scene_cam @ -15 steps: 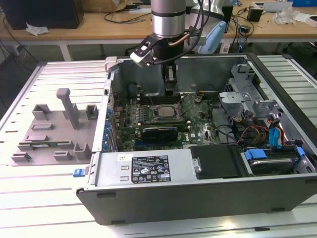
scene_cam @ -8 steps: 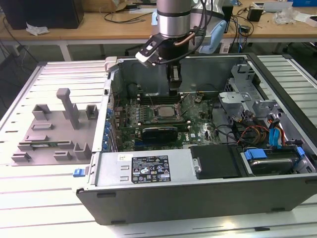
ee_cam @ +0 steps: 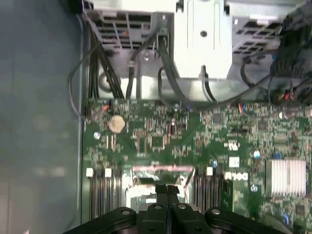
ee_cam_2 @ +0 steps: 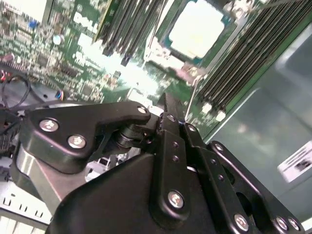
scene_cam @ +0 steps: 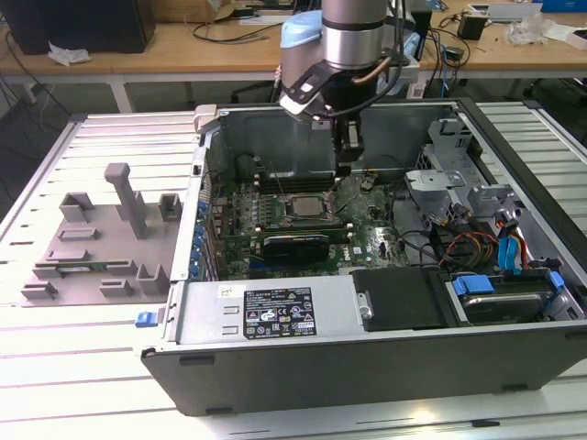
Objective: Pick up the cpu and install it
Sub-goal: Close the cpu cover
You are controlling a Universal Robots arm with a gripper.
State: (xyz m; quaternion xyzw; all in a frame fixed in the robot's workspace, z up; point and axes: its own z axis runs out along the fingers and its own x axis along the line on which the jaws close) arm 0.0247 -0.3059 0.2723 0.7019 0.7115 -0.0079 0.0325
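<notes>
A pale ribbed metal table (scene_cam: pixel 55 385) carries an open, dark-walled computer case (scene_cam: pixel 367 367), and the silver, blue-collared arm (scene_cam: pixel 353 37) reaches down into it. Well off from the gripper (scene_cam: pixel 344 172), toward the exterior view's left, lies a matte grey plastic tray (scene_cam: pixel 64 275) with upright blocks. Under the gripper spreads the green motherboard (scene_cam: pixel 376 238), crowded with small parts. The gripper is of black plastic links with bright screws, and in both wrist views its fingers (ee_cam: pixel 163 192) are pressed together with nothing between them. The cpu (ee_cam_2: pixel 197 29), a flat square with a silvery top, sits in its socket on the board just beyond the fingertips, between rows of long dark memory slots (ee_cam_2: pixel 243 63). The first wrist view adds a finned metal heatsink (ee_cam: pixel 285 175) and a round coin cell (ee_cam: pixel 116 123) farther out. A white printed label (scene_cam: pixel 278 312) lies on the cover near the case front, and the second wrist view shows another sticker (ee_cam_2: pixel 297 163) on the grey wall; their print is too small to make out.
</notes>
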